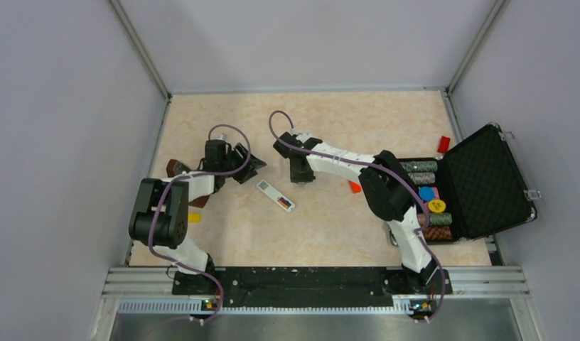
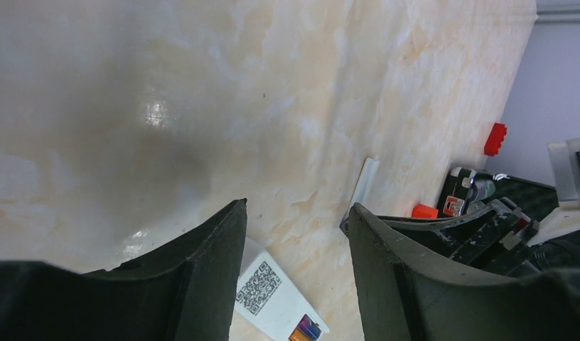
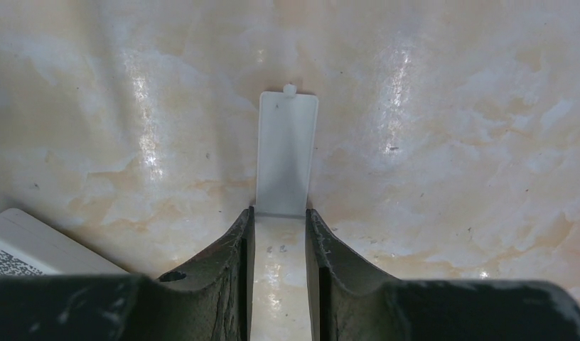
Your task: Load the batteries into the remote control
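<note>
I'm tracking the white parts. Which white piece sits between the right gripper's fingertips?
The small plain plate, its near end between the right gripper fingertips. The remote control, bearing a QR label, lies apart beside it.

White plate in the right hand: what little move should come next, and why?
Probably open the right gripper and grip the white plate anew. The right hand pinches the plate's near end, and the batteries, one purple, one orange, already seem seated in the remote.
</note>
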`<state>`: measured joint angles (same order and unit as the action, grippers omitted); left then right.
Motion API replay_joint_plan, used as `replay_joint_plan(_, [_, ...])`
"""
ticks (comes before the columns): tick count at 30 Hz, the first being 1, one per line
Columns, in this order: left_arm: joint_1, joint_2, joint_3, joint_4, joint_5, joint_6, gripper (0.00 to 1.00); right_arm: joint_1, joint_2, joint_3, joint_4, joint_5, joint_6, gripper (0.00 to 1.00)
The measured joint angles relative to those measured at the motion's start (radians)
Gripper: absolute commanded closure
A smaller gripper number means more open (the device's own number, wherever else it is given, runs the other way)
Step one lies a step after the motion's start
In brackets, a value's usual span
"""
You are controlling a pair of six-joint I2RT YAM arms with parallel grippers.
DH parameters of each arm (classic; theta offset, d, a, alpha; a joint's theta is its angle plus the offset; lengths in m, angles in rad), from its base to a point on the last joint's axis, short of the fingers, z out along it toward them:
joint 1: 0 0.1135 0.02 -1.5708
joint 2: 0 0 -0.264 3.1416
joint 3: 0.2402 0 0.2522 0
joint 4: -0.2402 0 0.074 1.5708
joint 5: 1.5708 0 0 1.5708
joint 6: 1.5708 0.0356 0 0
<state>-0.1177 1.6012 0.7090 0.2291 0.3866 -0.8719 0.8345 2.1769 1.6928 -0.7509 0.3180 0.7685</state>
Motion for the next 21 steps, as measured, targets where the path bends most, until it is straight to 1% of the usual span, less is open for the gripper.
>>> replay_joint_plan(6, [-0.024,0.092,0.035,0.011,0.077,-0.017,0.4,-0.006,-0.033,-0.051,0.032,0.003,-0.041,0.81])
replay_joint_plan(12, [-0.051,0.134,0.067,0.043,0.128,-0.04,0.4,-0.011,-0.083,-0.1,0.055,-0.013,-0.073,0.8])
replay_joint_plan(18, [-0.072,0.178,0.108,0.071,0.156,-0.066,0.4,-0.013,-0.136,-0.114,0.088,-0.047,-0.096,0.8])
replay_joint_plan(21, [-0.08,0.197,0.11,0.085,0.17,-0.089,0.4,-0.015,-0.164,-0.129,0.107,-0.063,-0.104,0.75])
